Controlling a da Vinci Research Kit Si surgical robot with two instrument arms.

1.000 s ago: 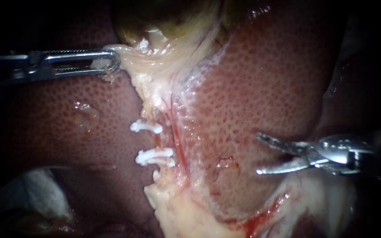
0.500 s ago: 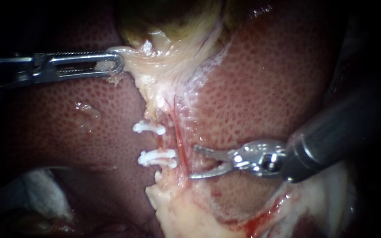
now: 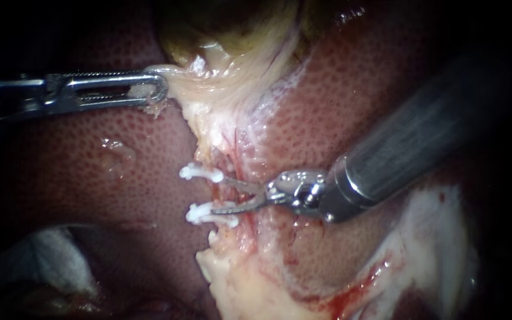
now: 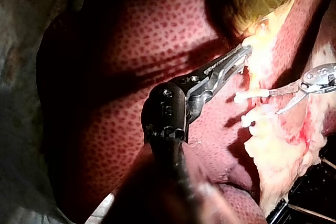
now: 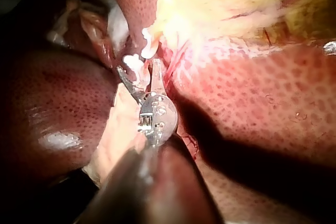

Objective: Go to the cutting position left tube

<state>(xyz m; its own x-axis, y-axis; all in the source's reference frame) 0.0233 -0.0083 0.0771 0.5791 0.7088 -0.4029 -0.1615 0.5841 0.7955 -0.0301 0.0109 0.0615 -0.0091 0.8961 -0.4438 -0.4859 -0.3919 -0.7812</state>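
Crosswise, knobbly white clips (image 3: 200,172) on tube (image 3: 214,191)

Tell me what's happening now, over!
Left instrument shut on gallbladder. Right instrument open at left tube, between upper clip and lower clips. Nothing blocking.

two instruments, left instrument (image 3: 160,89) and right instrument (image 3: 219,195), three white clips i can make out, upper clip (image 3: 200,172), two lower clips (image 3: 208,212), one liver (image 3: 357,118), one gallbladder (image 3: 214,35)

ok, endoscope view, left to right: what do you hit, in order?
Left instrument, gripping the gallbladder edge → three white clips → right instrument, open, reaching in between the clips.
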